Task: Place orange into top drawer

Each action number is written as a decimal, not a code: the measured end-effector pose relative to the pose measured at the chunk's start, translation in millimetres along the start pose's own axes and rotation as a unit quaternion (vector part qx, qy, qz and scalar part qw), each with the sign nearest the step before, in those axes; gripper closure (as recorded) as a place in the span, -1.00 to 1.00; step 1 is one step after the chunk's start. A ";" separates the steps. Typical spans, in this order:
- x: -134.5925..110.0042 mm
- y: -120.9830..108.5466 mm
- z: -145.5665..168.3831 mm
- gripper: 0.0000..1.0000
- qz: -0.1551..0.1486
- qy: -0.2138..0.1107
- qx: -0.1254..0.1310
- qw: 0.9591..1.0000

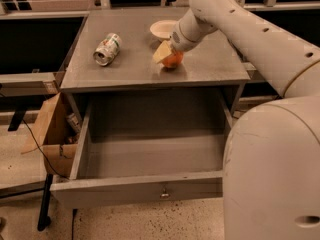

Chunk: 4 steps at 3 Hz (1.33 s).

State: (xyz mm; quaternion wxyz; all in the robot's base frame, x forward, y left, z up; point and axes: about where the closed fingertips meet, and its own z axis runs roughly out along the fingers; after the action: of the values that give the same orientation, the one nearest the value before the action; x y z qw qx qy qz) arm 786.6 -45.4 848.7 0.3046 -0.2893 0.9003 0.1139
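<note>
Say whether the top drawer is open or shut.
Open: the wide grey top drawer stands pulled out; the gripper is at the small round orange on top.

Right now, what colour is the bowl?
The bowl is cream, clearest in camera view; gripper at the orange.

With the hand [168, 57] low over the bench [131, 72], a crushed can [107, 48] is seen well to its left and a bowl [162, 30] just behind it.
</note>
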 end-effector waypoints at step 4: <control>73.4 57.4 -144.6 1.00 -0.066 -0.095 -0.068 0.991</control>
State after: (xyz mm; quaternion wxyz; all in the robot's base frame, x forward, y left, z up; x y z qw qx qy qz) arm 635.4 -87.3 919.3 0.3755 -0.3559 0.8363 0.1815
